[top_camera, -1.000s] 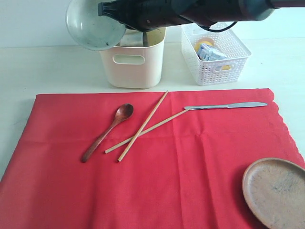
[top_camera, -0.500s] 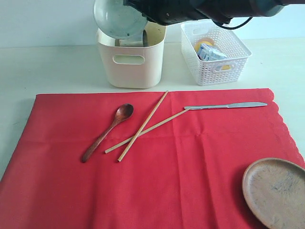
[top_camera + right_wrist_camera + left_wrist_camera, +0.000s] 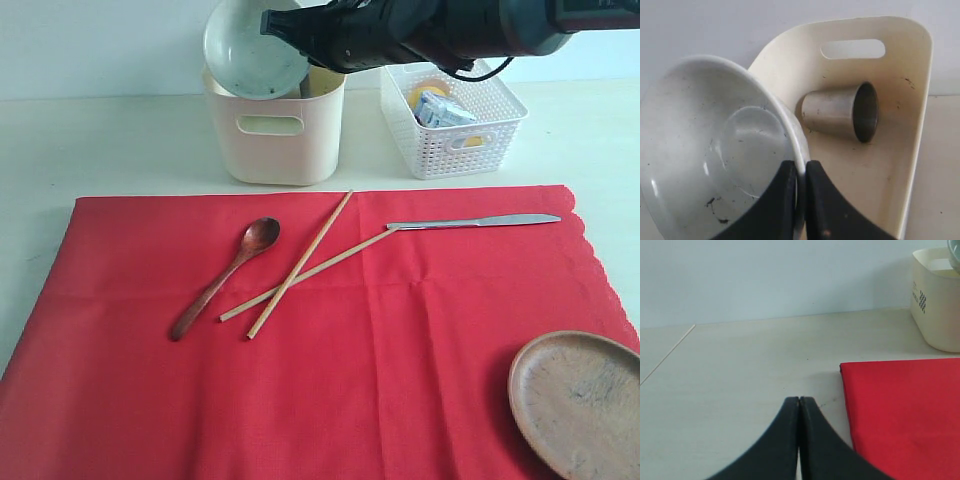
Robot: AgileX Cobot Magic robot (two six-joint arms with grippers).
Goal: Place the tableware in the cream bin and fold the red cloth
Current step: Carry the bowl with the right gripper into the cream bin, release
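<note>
Bowl point(image 3: 254, 50) now lower, maybe within bin point(image 3: 275, 150)

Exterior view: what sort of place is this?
Probably a staged dining table: a bright red cloth laid with a dark wooden spoon and pale wooden chopsticks, a tall cream plastic bin behind.

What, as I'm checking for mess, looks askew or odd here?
The chopsticks lie crossed on the cloth. The cup lies on its side in the bin. The right gripper holds the bowl tilted by its rim above the bin.
</note>
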